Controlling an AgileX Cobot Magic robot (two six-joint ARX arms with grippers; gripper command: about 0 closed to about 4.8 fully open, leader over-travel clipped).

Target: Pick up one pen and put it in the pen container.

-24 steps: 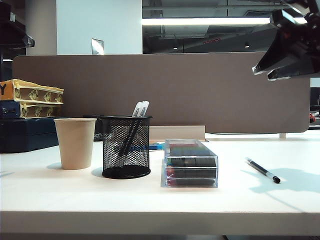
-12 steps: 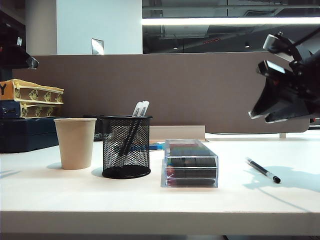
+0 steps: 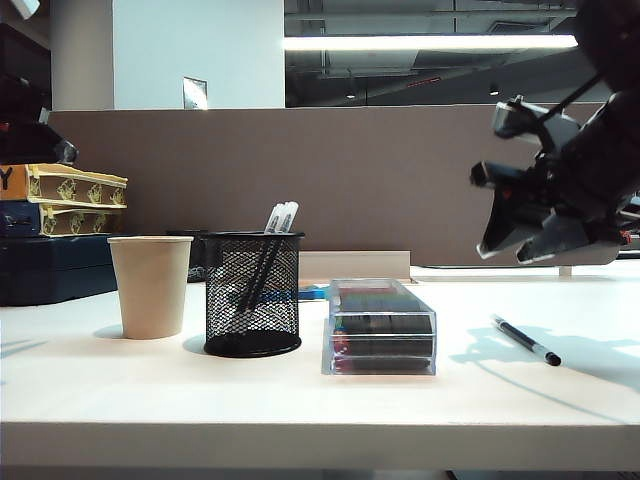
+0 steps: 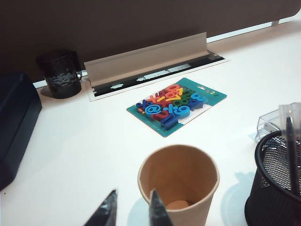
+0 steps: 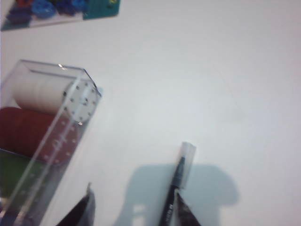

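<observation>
While right gripper [image 5: 134,207] hangs spread over pen [image 5: 175,188], approach step is judged underway; descent and pinch needed (left gripper [image 4: 131,212] part-spread, empty, above paper cup [image 4: 178,181]).

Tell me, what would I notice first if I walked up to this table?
Probably the right gripper, jaws open, hanging in the air above the pen lying on the right of the white table. Next, the black mesh pen container in the middle, with two pens sticking out, between a paper cup and a clear box.

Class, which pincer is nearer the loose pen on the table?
Right. The right pincer hangs open just above the pen; the left pincer is far off, by the paper cup.
</observation>
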